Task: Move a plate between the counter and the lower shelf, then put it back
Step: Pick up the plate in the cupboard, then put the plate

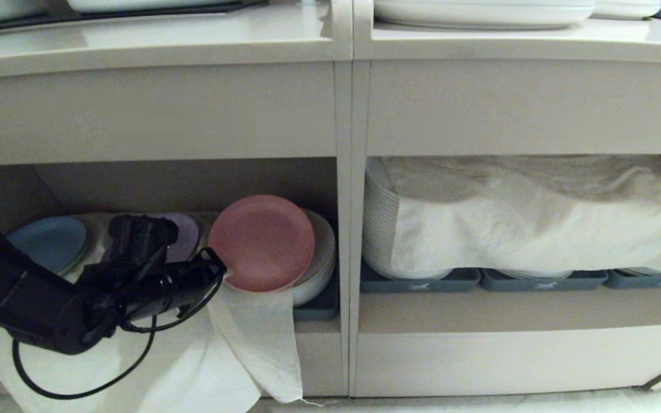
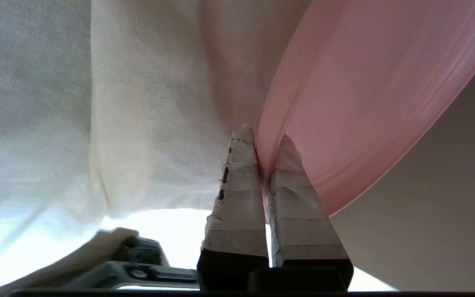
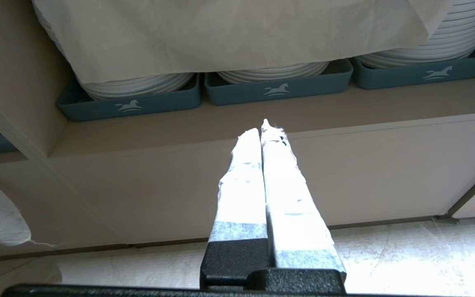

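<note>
A low view of beige kitchen cabinetry with two open cubbies split by an upright divider (image 1: 345, 229). In the lower shelf (image 1: 193, 183), the cubby left of the divider, the left gripper (image 1: 222, 274) reaches in from the lower left on a black arm. Its taped fingers (image 2: 241, 181) are clenched on the rim of the small pink plate (image 1: 261, 242), one finger on each face of the plate's edge, as the left wrist view shows close up. The pink plate is tilted up on edge, its face turned outward, in front of a short stack of white plates (image 1: 320, 258) that sits in a dark grey-blue tray (image 1: 319, 307); whether the pink plate touches that stack is hard to judge from here. A white cloth (image 1: 238, 338) hangs from the shelf over its front edge, below the gripper. Further left in the same cubby lie a small purple plate (image 1: 187, 232) and a small blue plate (image 1: 49, 244).

Right of the divider, the wider cubby holds tall stacks of white plates (image 1: 377, 229) in grey-blue trays (image 1: 422, 282) under a large draped cloth (image 1: 537, 212). Above, the counter (image 1: 152, 40) carries big white dishes (image 1: 479, 12).

The right gripper (image 3: 263, 131) hangs outside the wider cubby near the floor, its taped fingers pressed together on nothing.
</note>
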Available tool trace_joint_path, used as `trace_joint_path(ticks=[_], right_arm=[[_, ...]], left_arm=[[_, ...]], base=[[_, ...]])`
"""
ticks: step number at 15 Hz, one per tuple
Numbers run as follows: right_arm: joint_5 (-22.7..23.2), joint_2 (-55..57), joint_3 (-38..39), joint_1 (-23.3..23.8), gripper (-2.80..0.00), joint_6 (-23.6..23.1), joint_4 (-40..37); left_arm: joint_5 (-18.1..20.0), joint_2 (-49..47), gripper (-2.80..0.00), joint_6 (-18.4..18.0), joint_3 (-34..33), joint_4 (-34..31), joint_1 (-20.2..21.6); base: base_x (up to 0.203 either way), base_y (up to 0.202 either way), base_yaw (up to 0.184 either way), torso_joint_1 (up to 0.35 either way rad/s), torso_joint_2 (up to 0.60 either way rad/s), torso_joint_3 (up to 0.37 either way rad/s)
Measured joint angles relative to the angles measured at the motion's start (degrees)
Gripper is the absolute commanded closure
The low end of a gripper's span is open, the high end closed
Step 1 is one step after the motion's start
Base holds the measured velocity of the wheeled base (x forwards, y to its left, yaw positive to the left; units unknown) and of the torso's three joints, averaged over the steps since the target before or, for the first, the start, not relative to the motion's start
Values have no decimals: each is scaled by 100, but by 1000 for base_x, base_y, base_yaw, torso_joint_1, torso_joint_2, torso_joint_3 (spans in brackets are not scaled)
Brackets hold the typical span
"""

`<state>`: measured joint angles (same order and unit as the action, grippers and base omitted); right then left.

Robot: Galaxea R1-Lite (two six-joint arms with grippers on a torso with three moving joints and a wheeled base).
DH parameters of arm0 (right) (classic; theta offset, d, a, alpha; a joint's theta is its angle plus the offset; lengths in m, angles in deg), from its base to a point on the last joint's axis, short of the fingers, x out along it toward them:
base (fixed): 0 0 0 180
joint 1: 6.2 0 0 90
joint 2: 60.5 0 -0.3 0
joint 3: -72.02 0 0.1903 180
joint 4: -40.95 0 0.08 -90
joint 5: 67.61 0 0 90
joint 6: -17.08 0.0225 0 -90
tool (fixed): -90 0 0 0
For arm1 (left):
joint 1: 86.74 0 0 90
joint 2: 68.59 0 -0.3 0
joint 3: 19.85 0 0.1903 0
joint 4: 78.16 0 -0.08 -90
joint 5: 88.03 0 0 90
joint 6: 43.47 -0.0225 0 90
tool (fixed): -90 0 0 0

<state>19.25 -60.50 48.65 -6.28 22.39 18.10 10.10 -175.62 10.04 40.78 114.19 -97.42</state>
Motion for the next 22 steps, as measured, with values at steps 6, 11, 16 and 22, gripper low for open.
trace_joint_path(ticks=[6,11,16,22], right_arm=[[0,0,0,0,0,2,0],[-2,0,0,0,0,1,-1],[-2,0,0,0,0,2,0],[-2,0,0,0,0,0,0]], left_arm=[[0,246,0,456,-193,-6,13],[0,549,0,606,-512,-15,34],[-1,958,0,680,-1057,-41,40],[-1,1475,0,700,-1562,-46,46]], base=[[0,0,0,0,0,0],[0,0,0,0,0,0],[0,0,0,0,0,0],[0,0,0,0,0,0]])
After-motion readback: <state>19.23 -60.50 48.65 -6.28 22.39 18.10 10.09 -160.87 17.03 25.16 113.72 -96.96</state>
